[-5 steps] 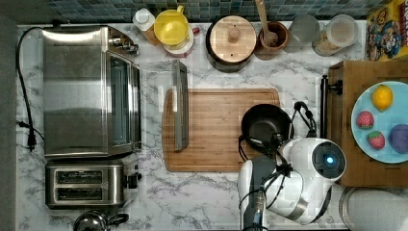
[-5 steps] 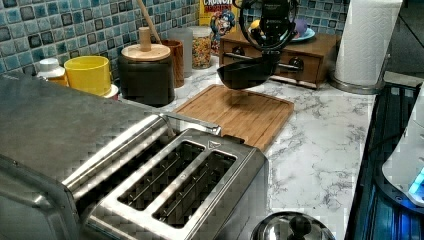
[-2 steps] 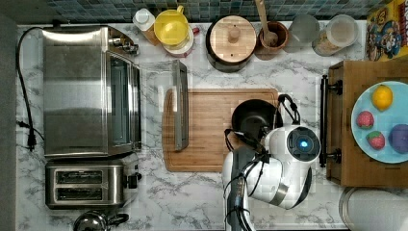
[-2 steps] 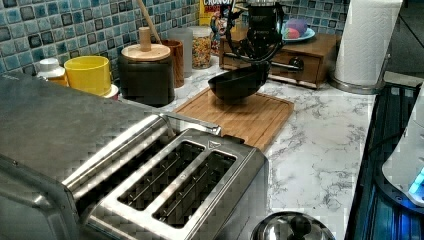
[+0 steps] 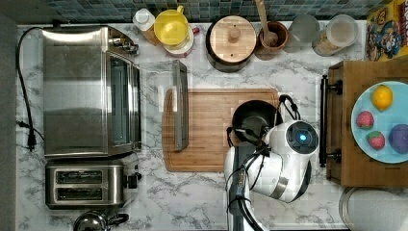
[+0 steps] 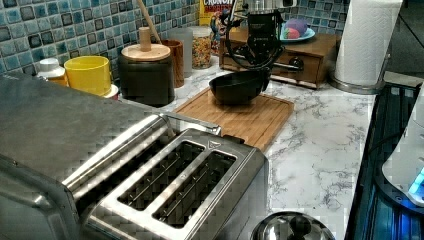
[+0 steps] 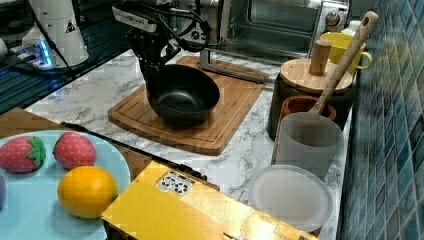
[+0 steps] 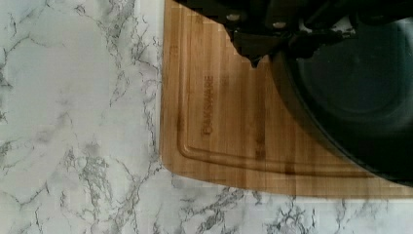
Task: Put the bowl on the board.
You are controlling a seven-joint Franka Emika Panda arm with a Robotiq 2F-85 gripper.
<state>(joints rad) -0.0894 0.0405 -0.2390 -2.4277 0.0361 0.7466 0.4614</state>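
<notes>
Lowered since a second ago, the round glossy black bowl (image 5: pixel 253 119) now sits low over the large light-brown wooden cutting board (image 5: pixel 207 130), at the board's 3 o'clock end in the top view. Its rim is clamped in the claw (image 7: pixel 152 75), which grips the bowl above the marble desk (image 5: pixel 192 192).

The arm reaches down, its end effector (image 7: pixel 156 70) clamped on a rim, wrist vertical.
</notes>
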